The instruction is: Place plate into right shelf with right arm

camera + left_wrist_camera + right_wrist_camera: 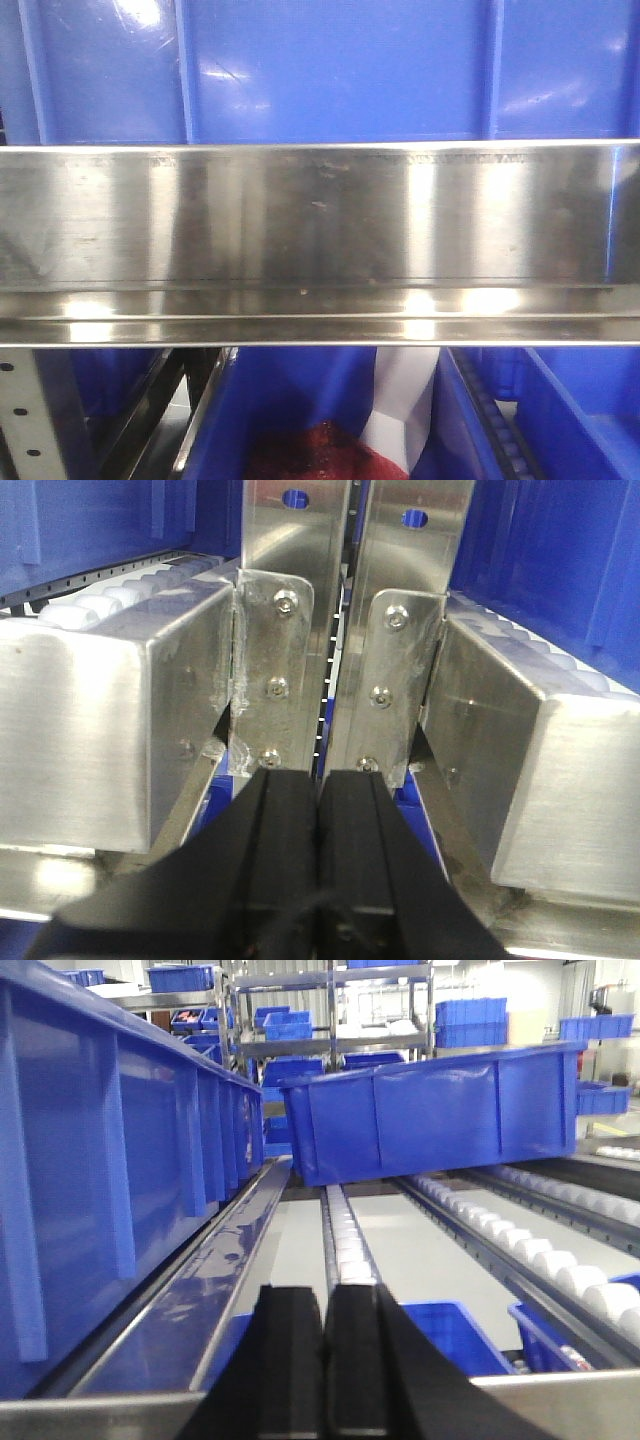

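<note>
No plate shows in any view. The right shelf fills the front view as a shiny steel rail (320, 240) with blue bins above and below it. In the right wrist view my right gripper (326, 1305) is shut with nothing between its black fingers, just above the shelf's front rail (560, 1400) and pointing along a roller track (348, 1235). In the left wrist view my left gripper (320, 790) is also shut and empty, close in front of two bolted steel uprights (340, 670).
A large blue bin (100, 1160) stands along the left of the right gripper. Another blue bin (430, 1110) sits tilted across the tracks farther back. Smaller blue bins (450, 1335) lie on the level below. Steel box rails (90, 730) flank the left gripper.
</note>
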